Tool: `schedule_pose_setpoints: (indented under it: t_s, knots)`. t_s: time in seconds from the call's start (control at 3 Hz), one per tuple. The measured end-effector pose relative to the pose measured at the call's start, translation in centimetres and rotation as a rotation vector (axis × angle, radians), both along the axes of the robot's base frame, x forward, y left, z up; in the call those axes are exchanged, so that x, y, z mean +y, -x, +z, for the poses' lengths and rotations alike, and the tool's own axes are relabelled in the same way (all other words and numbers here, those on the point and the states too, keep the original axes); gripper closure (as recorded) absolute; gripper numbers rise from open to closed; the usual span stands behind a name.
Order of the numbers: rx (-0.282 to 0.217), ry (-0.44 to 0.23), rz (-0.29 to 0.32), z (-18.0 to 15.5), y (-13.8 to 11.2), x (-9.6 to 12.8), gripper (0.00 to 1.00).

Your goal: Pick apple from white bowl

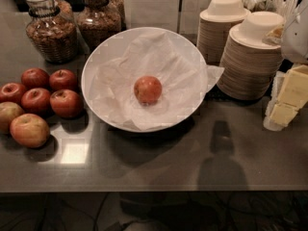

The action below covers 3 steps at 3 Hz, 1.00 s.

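A small orange-red apple (147,89) lies in the middle of the wide white bowl (98,57), on crumpled white paper. The bowl stands on the dark counter, centre left of the view. My gripper (288,99) shows at the right edge as pale yellow blocks below a white housing. It is well to the right of the bowl, apart from it, well above the counter beside the stacked bowls. It holds nothing that I can see.
Several darker red apples (48,93) and two larger yellow-red ones (29,130) lie left of the bowl. Two glass jars (50,25) stand behind it. Two stacks of beige paper bowls (250,57) stand at the back right. The counter's front edge (154,191) runs across the bottom.
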State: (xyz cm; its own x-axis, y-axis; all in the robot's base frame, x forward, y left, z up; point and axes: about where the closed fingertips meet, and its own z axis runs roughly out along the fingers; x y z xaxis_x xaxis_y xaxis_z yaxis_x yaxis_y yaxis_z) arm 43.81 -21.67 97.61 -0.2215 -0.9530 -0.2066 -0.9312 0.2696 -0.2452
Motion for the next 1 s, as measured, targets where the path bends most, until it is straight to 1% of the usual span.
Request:
schedule_pose_setpoints:
  t_s: [0.33, 0.67, 1.0]
  knots:
    - [0.000, 0.000, 0.000, 0.0, 0.0, 0.0, 0.00]
    - [-0.006, -0.005, 0.027, -0.3, -0.6, 1.0, 0.00]
    - [0.006, -0.008, 0.122, -1.2, -1.3, 4.4, 0.00]
